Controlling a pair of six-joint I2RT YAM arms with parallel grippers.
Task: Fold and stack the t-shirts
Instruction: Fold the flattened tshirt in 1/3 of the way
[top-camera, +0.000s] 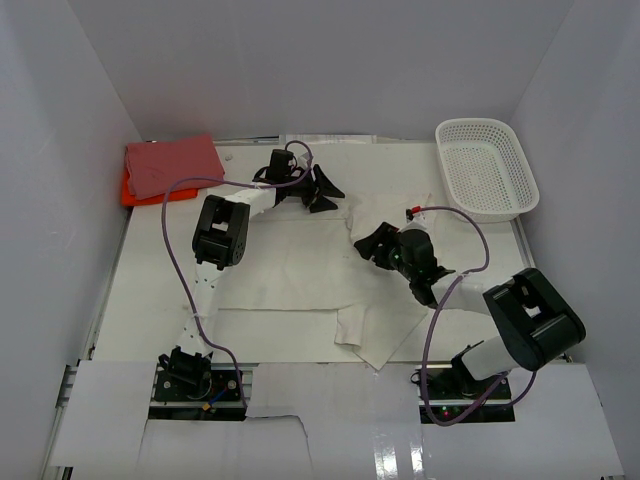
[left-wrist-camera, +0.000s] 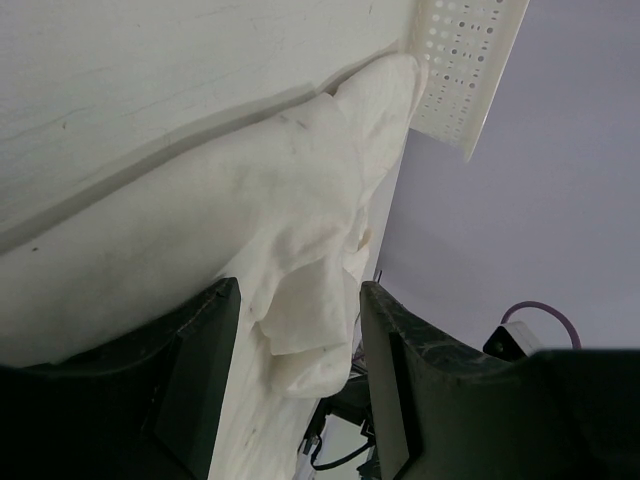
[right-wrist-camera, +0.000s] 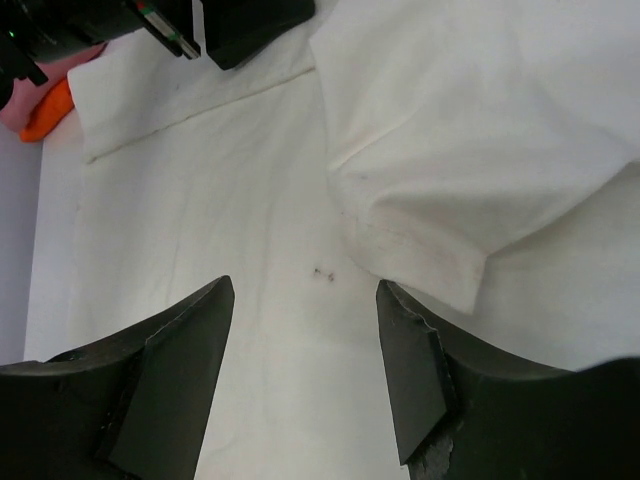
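**White tabletop, cream t-shirt half folded, both grippers free**

White walls are enclosing a white tabletop (top-camera: 150, 300), and the cream t-shirt (top-camera: 290, 290) is lying spread in its middle. Part of it is doubling over at the near side, and a loose sleeve (right-wrist-camera: 450, 200) is bunching on the right. The pink-red t-shirt (top-camera: 175, 160) is lying folded on the orange t-shirt (top-camera: 132, 192) in the far left corner, well apart from the white basket (top-camera: 475, 125) at far right.

The left gripper (top-camera: 328, 195) is hovering at the far edge of the cream cloth, jaws standing wide and gripping nothing. The right gripper (top-camera: 362, 248) is hovering low just beside the sleeve, also wide and holding nothing.

In my judgement the folding is only partly done. To do this step well, each gripper should be pinching one layer at a corner, both lifting together, then laying the cloth flat without wrinkles.
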